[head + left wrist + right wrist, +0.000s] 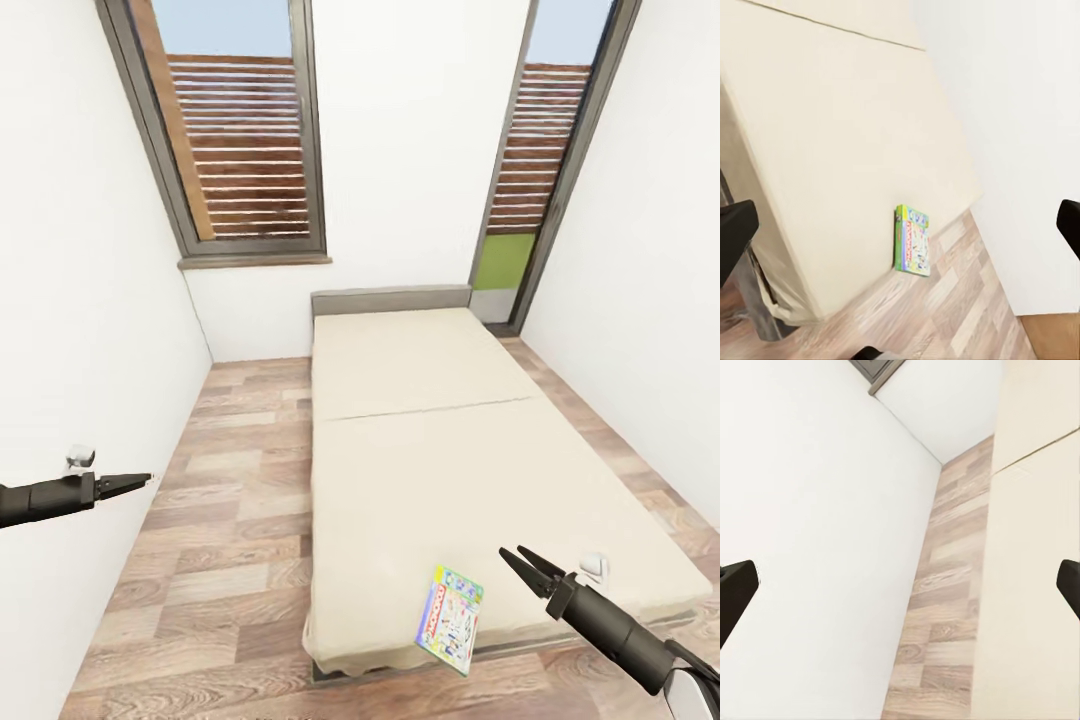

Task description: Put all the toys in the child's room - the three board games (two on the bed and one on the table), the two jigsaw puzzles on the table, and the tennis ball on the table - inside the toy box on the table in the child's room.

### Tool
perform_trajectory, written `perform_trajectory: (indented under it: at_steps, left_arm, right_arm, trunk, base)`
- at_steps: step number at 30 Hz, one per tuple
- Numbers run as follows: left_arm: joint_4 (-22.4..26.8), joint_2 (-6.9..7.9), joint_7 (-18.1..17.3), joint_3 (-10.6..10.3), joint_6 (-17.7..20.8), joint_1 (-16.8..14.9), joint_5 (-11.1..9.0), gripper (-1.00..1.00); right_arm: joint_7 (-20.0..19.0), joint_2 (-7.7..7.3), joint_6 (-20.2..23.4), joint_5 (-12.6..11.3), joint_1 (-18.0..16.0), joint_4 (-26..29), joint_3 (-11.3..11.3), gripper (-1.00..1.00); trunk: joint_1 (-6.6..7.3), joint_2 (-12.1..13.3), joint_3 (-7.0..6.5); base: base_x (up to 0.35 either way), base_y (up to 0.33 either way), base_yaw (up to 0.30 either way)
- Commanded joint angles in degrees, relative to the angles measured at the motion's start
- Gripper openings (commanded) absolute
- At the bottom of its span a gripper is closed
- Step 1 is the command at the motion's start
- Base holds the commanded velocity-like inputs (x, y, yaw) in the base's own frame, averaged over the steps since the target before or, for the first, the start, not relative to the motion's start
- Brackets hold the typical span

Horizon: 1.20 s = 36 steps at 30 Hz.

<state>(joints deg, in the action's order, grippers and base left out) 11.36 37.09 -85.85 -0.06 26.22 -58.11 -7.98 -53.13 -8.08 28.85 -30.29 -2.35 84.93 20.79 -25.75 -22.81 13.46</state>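
Observation:
A green Monopoly board game [450, 620] lies flat on the cream bed [420, 440], at its near edge and slightly over the corner. My right gripper [512, 552] hovers open just right of the game, above the mattress, empty. Far to the left, my left gripper [145, 480] is held over the wood floor by the white wall, open and empty. The left wrist view looks across at the board game [913, 241] on the bed [832, 150], with its dark fingers [735, 232] spread wide. The table, toy box, jigsaw puzzles and tennis ball are out of view.
A strip of wood-plank floor [230, 520] runs between the bed and the left wall [80, 300]. A window [235, 130] sits above the floor strip, and a tall glazed door [530, 160] stands behind the bed's grey headboard [390, 298]. The right wall [650, 300] is close to the bed.

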Motion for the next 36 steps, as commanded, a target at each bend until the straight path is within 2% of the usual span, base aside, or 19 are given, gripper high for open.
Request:
perform_trajectory:
  at_steps: [1,19,36]
  left_arm:
    - [0.0,0.0,-0.2,0.0,0.6,-0.1,0.0,1.0]
    - [0.0,0.0,-0.2,0.0,0.6,-0.1,0.0,1.0]
    - [0.0,0.0,-0.2,0.1,0.6,-0.1,0.0,1.0]
  right_arm:
    - [0.0,-0.01,0.4,-0.4,0.0,0.0,0.0,1.0]
    - [-0.1,-0.01,0.3,-0.4,0.0,0.0,0.1,1.0]
    - [-0.2,-0.01,0.3,-0.4,0.0,-0.1,0.2,1.0]
  trunk:
    - [-0.03,-0.1,0.1]
    - [-0.03,-0.1,-0.84]
    - [-0.03,-0.1,-2.34]
  base:
    - [0.0,-0.002,0.289]
    - [0.0,0.0,0.24]
    - [0.0,0.0,0.103]
